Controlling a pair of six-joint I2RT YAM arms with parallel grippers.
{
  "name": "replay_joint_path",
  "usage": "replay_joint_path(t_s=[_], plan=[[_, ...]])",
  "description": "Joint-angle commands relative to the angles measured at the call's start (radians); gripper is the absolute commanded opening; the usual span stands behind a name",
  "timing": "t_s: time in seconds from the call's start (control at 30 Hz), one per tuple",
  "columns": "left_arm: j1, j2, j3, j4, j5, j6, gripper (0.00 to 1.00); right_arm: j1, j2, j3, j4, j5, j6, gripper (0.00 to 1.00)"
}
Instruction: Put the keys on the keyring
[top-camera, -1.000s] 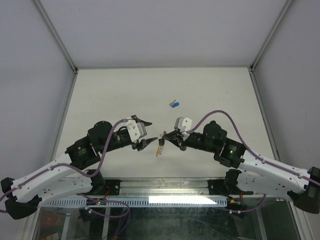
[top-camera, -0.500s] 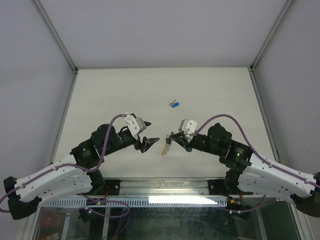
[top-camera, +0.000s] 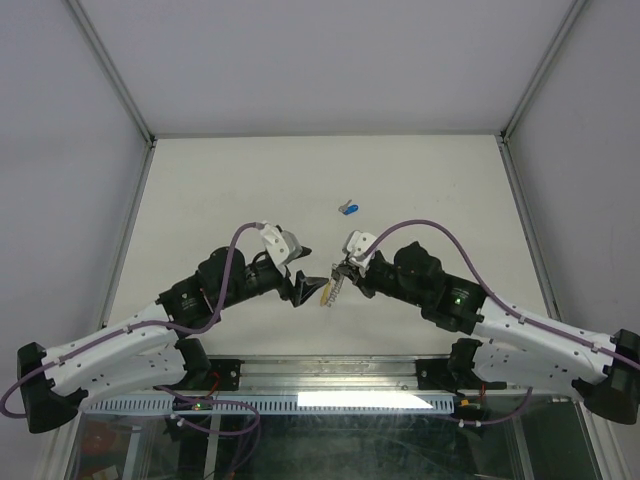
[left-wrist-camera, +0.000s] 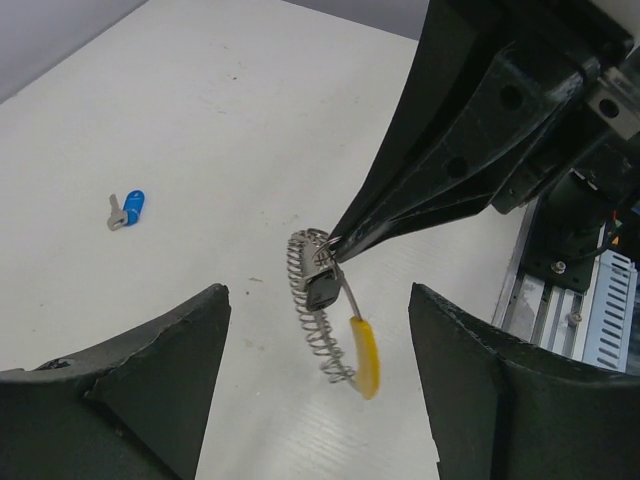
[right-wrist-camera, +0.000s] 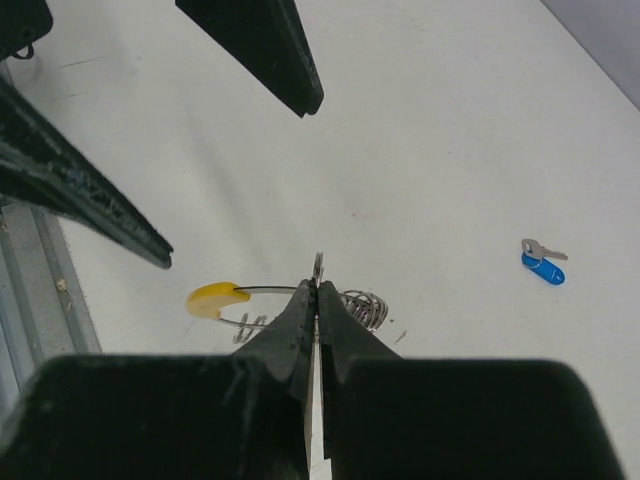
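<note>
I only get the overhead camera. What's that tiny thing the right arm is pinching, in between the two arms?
Observer: It's the keyring. The left wrist camera shows a wire coil with a yellow end, hanging from the shut right gripper.
Operator: Is the left claw holding it too?
Observer: No. The left gripper is open. Its fingers stand apart on either side of the ring, not touching it.
Operator: And the blue speck further out?
Observer: That's a silver key with a blue tag, lying on the table.
</note>
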Motion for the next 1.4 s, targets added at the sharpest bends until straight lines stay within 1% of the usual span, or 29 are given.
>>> replay_joint_path(t_s=[0.0,0.27,0.5,0.67,0.77,0.9,1.1,1.23,1.37], plan=[[-0.011,0.033,0.005,0.108,0.024,-0.059,0.71,0.004,0.020,0.065,0.114,0.092,0.053,0.00],[-0.011,0.097,-0.008,0.102,-0.024,-0.005,0.67,0.005,0.031,0.082,0.138,0.118,0.101,0.00],[-0.013,0.173,0.007,0.114,0.003,0.022,0.60,0.004,0.050,0.108,0.127,0.134,0.159,0.00],[-0.016,0.194,0.008,0.106,-0.010,0.051,0.47,0.005,0.050,0.121,0.119,0.120,0.166,0.00],[-0.017,0.196,0.007,0.099,-0.024,0.064,0.37,0.005,0.041,0.123,0.116,0.118,0.169,0.00],[-0.017,0.197,0.008,0.091,-0.027,0.072,0.27,0.005,0.041,0.129,0.104,0.103,0.177,0.00],[-0.017,0.194,0.000,0.106,-0.031,0.106,0.01,0.005,0.049,0.148,0.072,0.065,0.183,0.00],[-0.017,0.183,-0.031,0.148,-0.009,0.104,0.00,0.005,0.061,0.174,0.044,0.027,0.185,0.01],[-0.017,0.163,-0.061,0.193,0.014,0.088,0.00,0.005,0.066,0.188,0.041,-0.009,0.189,0.10]])
